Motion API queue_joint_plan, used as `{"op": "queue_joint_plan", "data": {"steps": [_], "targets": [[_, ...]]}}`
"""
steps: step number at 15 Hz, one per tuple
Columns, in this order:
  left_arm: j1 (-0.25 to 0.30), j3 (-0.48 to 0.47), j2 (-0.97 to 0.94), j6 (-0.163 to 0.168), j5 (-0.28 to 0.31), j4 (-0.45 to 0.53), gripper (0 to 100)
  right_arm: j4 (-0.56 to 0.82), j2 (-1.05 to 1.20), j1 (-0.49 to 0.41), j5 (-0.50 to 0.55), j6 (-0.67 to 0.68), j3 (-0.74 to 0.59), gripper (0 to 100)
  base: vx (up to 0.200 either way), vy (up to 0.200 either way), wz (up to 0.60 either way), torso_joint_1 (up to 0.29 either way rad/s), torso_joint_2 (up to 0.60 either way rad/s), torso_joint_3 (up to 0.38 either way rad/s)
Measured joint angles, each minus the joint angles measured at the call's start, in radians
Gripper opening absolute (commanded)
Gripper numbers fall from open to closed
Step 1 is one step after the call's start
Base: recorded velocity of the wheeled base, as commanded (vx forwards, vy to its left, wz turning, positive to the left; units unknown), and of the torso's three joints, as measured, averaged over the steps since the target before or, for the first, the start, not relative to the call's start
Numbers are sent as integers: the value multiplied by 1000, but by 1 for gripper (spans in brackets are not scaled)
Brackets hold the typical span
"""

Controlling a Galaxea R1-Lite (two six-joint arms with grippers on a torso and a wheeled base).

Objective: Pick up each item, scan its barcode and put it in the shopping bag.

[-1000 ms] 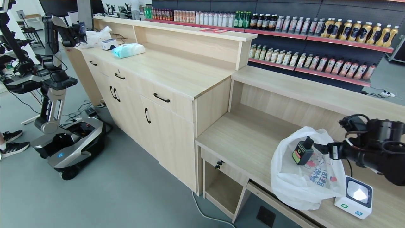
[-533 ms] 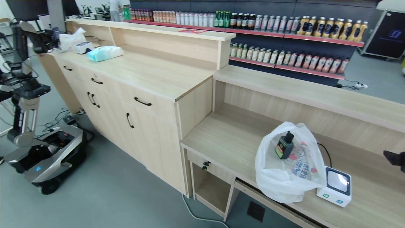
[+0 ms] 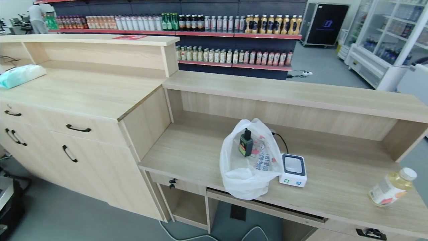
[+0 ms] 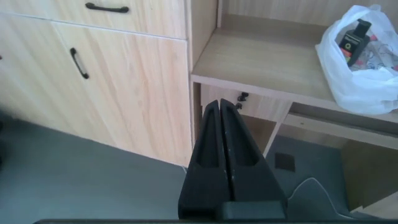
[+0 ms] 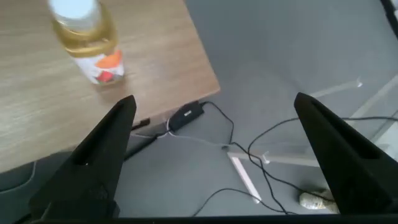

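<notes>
One item bagged, one still out, both grippers carrying nothing.

Dark bottle with green label and black cap (image 3: 246,144) sits upright inside the white plastic shopping bag (image 3: 249,190), which touches the small white box scanner (image 3: 293,169) on its left side. I judge that item done (no way to tell from here whether it was scanned). Left to do: the clear plastic bottle of yellow liquid with a white cap (image 3: 391,187), well apart from the scanner to its right, near the front edge of the light wood counter (image 3: 334,167). Left gripper (image 4: 220,106) has its fingers pressed together on nothing; right gripper (image 5: 214,102) is spread wide, hanging near the yellow bottle. Versus 1 s ago: the right arm, then already open beside the bag with the dark bottle in it, has pulled back. The head camera panned right; bag and scanner haven't moved.
</notes>
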State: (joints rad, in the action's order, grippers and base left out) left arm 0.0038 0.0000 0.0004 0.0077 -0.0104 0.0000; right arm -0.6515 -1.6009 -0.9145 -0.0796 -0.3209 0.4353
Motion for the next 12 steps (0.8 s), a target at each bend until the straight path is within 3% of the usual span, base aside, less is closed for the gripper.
{"op": "queue_joint_plan", "data": {"steps": [2, 4, 5, 12], "targets": [[0, 0, 0, 0, 0, 0, 0, -113, -99, -43, -149, -32, 2, 100, 0, 0, 0, 0, 0, 0], [1, 0, 0, 0, 0, 0, 0, -257, -210, -67, -362, -152, 6, 100, 0, 0, 0, 0, 0, 0], [0, 0, 0, 0, 0, 0, 0, -297, -253, -78, -412, -183, 9, 100, 0, 0, 0, 0, 0, 0], [1, 0, 0, 0, 0, 0, 0, -377, -431, -86, -484, -251, 28, 100, 0, 0, 0, 0, 0, 0]]}}
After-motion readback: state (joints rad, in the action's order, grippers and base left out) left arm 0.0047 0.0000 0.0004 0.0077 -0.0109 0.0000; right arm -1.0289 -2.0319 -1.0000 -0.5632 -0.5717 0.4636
